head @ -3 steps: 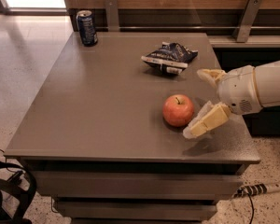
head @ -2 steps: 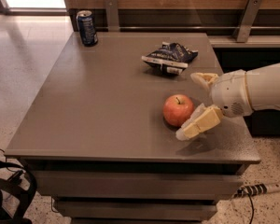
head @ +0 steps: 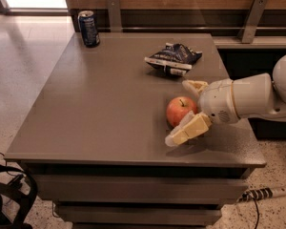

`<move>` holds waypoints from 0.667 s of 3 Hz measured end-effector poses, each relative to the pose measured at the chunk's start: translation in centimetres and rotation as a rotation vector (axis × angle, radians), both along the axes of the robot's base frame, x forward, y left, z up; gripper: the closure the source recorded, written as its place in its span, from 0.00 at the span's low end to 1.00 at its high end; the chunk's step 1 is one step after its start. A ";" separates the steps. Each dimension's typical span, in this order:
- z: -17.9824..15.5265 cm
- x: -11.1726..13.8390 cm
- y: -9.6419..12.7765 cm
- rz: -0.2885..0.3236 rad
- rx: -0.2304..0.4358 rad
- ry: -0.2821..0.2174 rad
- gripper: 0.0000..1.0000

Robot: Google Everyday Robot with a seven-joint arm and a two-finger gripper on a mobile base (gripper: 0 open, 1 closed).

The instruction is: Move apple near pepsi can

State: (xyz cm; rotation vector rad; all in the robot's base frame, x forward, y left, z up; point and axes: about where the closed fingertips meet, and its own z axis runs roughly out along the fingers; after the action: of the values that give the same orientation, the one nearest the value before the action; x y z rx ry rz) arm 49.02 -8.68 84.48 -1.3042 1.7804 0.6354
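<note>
The red-orange apple (head: 180,110) sits on the grey table (head: 105,109) near its front right. My gripper (head: 185,109) comes in from the right at table height. It is open, with one cream finger (head: 188,130) in front of the apple and the other (head: 194,85) behind it, so the apple lies between them. I cannot tell whether the fingers touch it. The dark blue pepsi can (head: 89,28) stands upright at the table's far left corner, far from the apple.
A flat dark blue snack bag (head: 172,58) lies on the table behind the apple. A wooden wall with metal brackets (head: 251,17) runs along the back. A power strip (head: 265,193) lies on the floor at the right, and black gear (head: 9,194) at the lower left.
My gripper has moved left along the table, so its open fingers now straddle the apple. The apple, can and bag have not moved.
</note>
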 end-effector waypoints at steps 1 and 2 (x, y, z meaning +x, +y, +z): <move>0.1 -0.1 0.2 0.004 -0.001 -0.002 0.16; 0.2 -0.1 0.4 0.008 -0.003 -0.003 0.40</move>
State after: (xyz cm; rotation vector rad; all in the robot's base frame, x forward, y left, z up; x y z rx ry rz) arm 48.91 -8.24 84.66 -1.3142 1.7749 0.6353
